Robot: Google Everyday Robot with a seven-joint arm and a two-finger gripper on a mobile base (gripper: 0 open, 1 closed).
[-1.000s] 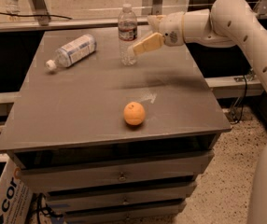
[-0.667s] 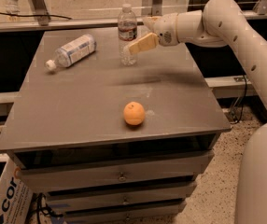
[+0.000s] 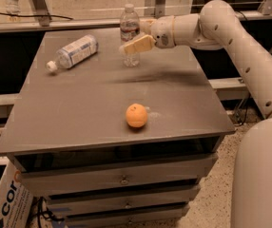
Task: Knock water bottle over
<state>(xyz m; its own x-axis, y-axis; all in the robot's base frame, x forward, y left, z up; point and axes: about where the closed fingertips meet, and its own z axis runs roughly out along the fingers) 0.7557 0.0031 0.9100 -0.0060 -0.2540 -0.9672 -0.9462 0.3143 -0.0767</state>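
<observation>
The water bottle (image 3: 129, 26) stands upright near the far edge of the grey cabinet top (image 3: 79, 108). It is clear and ribbed, with a white cap and a dark red-and-white band. My gripper (image 3: 136, 45) reaches in from the right on the white arm (image 3: 207, 25). Its tan tip lies across the front of the bottle's lower body, touching or nearly touching it.
A second bottle (image 3: 73, 52) with a large white and light-blue label lies on its side at the far left of the top. An orange (image 3: 136, 115) sits near the front middle. Drawers (image 3: 121, 179) are below. A metal frame and rail run behind the cabinet.
My gripper has moved a little to the left, closing in on the water bottle. The bottle still stands upright in the same spot.
</observation>
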